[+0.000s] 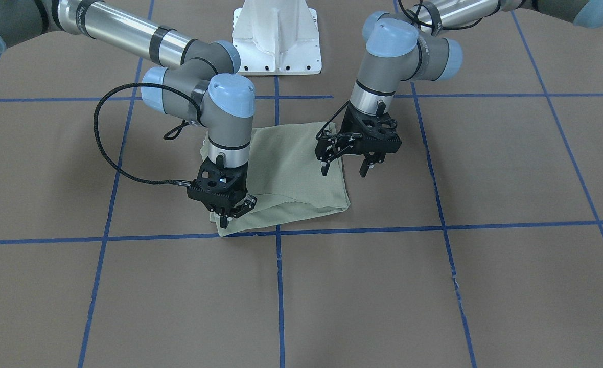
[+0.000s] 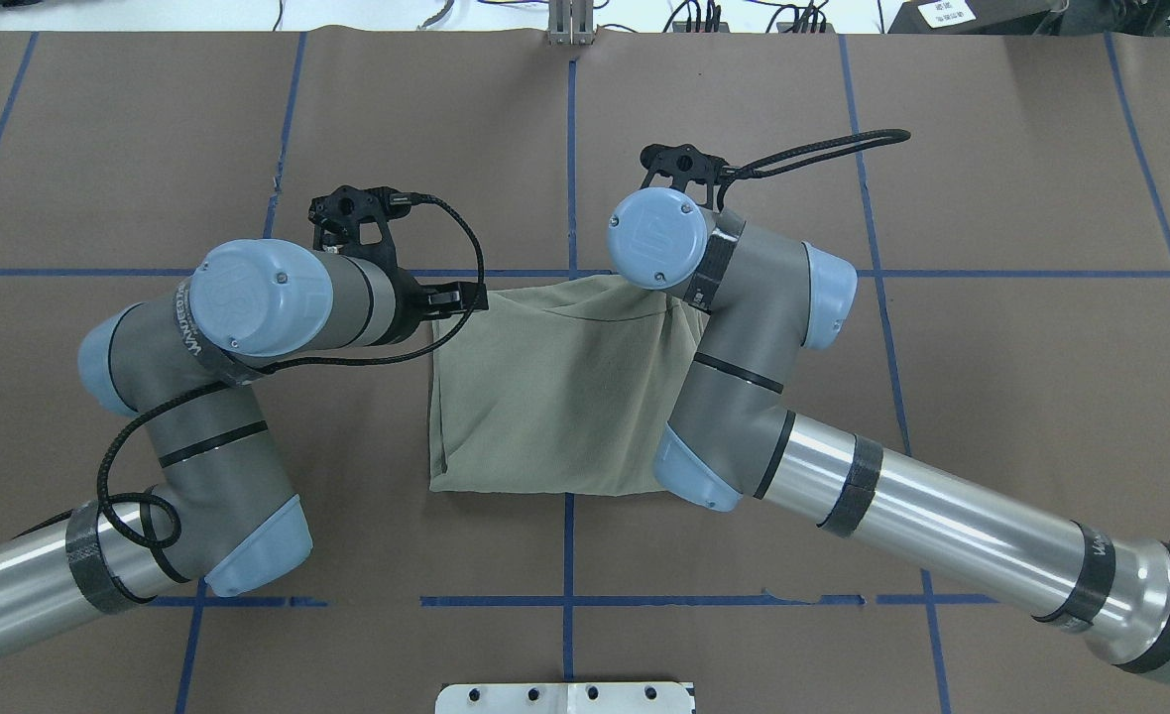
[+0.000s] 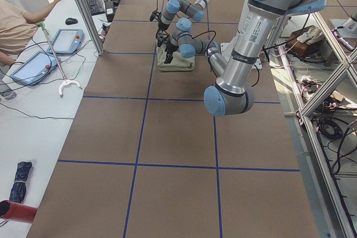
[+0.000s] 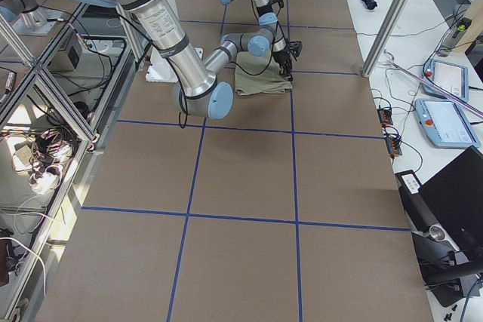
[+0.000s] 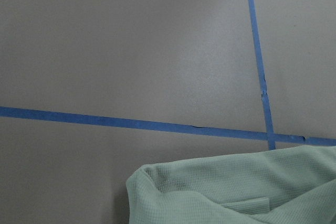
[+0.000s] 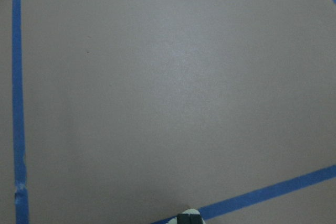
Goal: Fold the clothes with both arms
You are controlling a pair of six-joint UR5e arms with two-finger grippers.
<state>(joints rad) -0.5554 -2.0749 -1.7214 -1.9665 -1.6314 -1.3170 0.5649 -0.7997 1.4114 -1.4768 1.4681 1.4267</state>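
Pale sage-green knit shirt [image 1: 291,174], folded into a rectangle on the brown desk [image 1: 434,286], lies between both tools: right tool [image 1: 226,213] pinching its operator-side corner, left tool [image 1: 343,166] open over the opposite edge.

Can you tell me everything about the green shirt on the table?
The green shirt is pale sage, soft-looking knit cloth, folded into a neat, nearly square bundle lying flat on the brown table crossed by blue tape lines. No sleeves stick out. One edge looks thick and layered where the cloth doubles over. The right gripper presses down at one corner with its fingers close together. The left gripper hangs open over the opposite side edge.
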